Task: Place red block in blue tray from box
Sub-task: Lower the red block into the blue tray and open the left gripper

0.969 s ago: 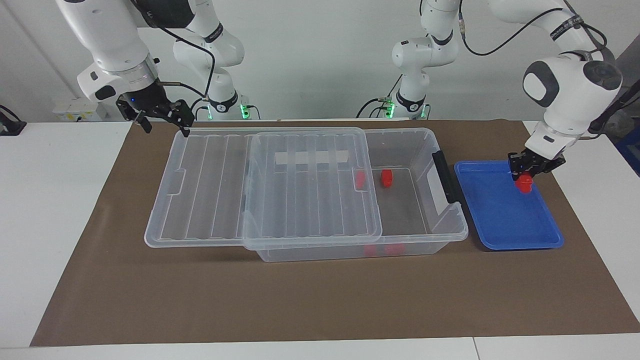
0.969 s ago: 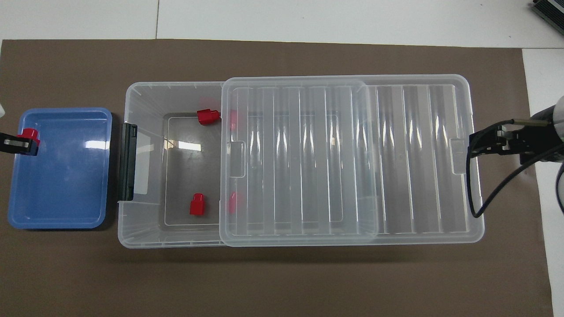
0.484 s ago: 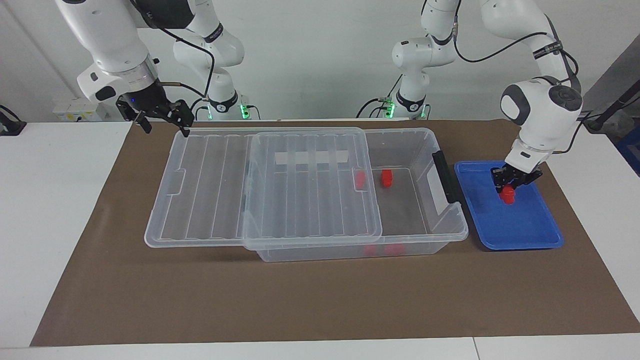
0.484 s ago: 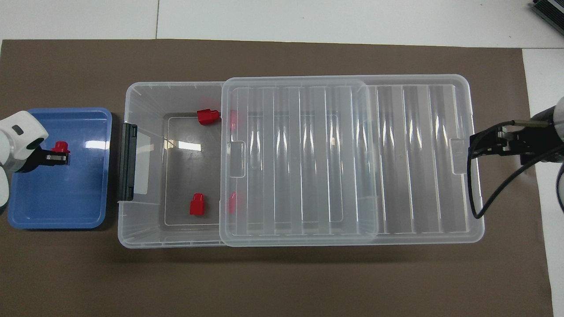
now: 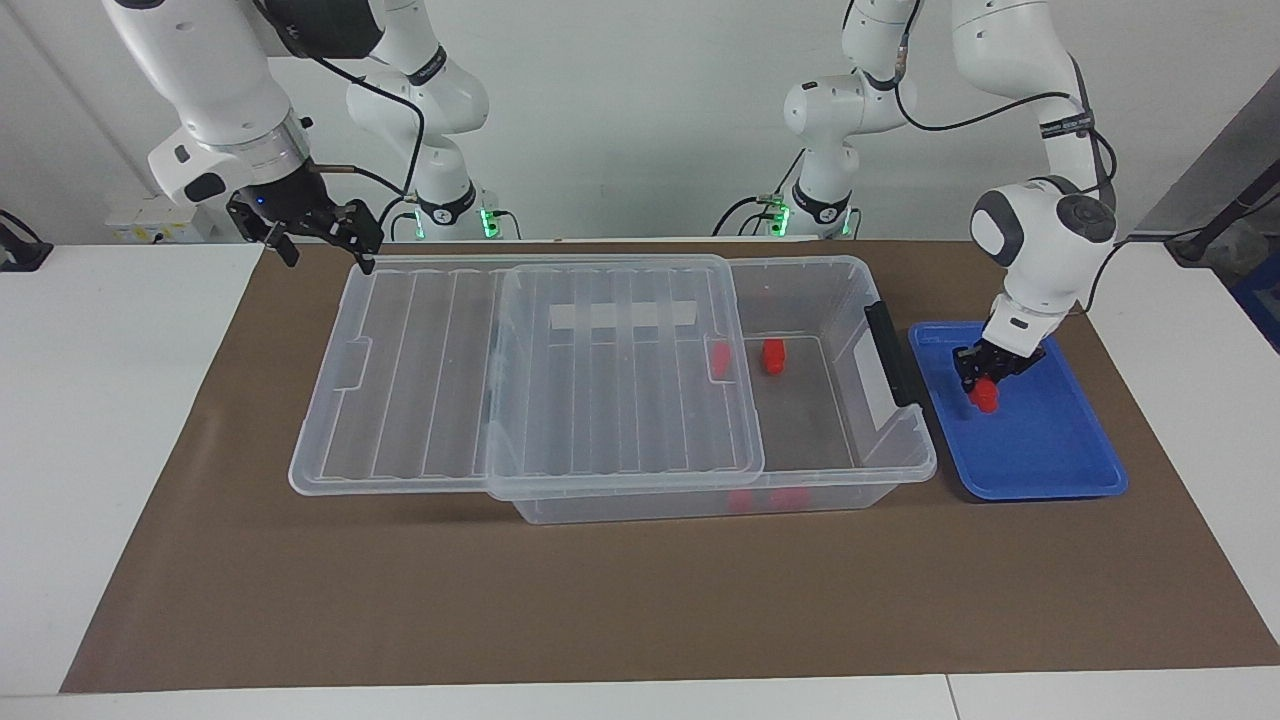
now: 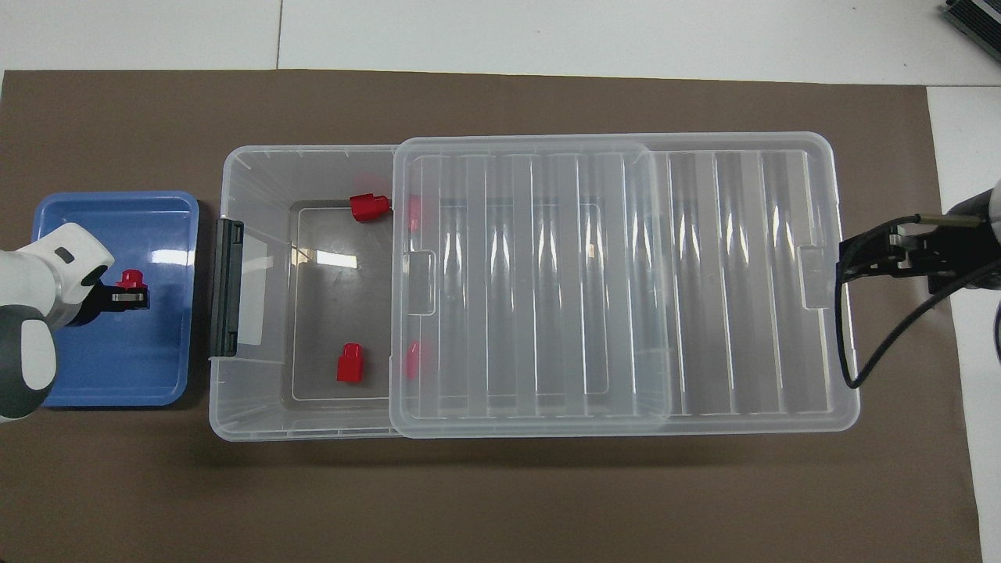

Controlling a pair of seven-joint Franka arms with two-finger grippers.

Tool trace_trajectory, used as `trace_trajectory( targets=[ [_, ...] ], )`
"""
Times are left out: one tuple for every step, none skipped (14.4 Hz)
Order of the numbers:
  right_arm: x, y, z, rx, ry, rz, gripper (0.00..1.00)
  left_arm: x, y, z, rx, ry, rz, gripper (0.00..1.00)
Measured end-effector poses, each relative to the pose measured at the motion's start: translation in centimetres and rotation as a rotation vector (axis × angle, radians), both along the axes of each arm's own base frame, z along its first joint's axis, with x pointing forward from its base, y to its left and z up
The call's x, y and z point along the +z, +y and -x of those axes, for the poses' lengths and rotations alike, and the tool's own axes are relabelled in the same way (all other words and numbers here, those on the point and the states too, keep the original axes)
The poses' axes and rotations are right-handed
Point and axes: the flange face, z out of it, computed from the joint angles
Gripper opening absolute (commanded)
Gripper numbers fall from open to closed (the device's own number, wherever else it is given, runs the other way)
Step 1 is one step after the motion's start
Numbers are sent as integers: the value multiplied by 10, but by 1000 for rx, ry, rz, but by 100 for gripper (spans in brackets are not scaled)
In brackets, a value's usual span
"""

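Note:
The red block [image 5: 986,398] [image 6: 130,277] is between the fingers of my left gripper [image 5: 982,386] [image 6: 130,295], which is shut on it. It hangs low over the middle of the blue tray [image 5: 1045,468] [image 6: 117,375]; I cannot tell whether it touches the floor. The tray lies beside the box [image 5: 880,470] [image 6: 250,407], at the end with the black latch handle [image 5: 888,352] [image 6: 226,297]. The box's clear ribbed lid [image 5: 620,370] [image 6: 532,289] is slid toward the right arm's end. My right gripper [image 5: 333,258] [image 6: 840,264] waits open by the lid's end there.
Two more red blocks [image 5: 773,356] [image 6: 349,363] lie in the uncovered part of the box, one nearer to the robots, the other [image 5: 790,498] [image 6: 368,207] against the farther wall. A brown mat [image 5: 600,600] covers the table under everything.
My left gripper has carried the red block from the tray's outer edge toward its middle, closer to the box, and lower. The right arm has barely moved.

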Motion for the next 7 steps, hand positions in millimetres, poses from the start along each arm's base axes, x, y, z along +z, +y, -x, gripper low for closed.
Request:
trace_trajectory(
  targets=[
    [0, 0, 0, 0, 0, 0, 100, -2, 1, 0, 9, -3, 16, 0],
    [0, 0, 0, 0, 0, 0, 100, -5, 2, -1, 5, -4, 24, 0],
    [0, 0, 0, 0, 0, 0, 100, -8, 3, -1, -8, -2, 27, 0],
    [0, 0, 0, 0, 0, 0, 100, -10, 4, -1, -17, -3, 27, 0],
    [0, 0, 0, 0, 0, 0, 100, -12, 5, -2, -22, -2, 27, 0],
    [0, 0, 0, 0, 0, 0, 100, -14, 5, -2, -25, -2, 27, 0],
    [0, 0, 0, 0, 0, 0, 100, -16, 4, -2, -28, -2, 26, 0]
  ],
)
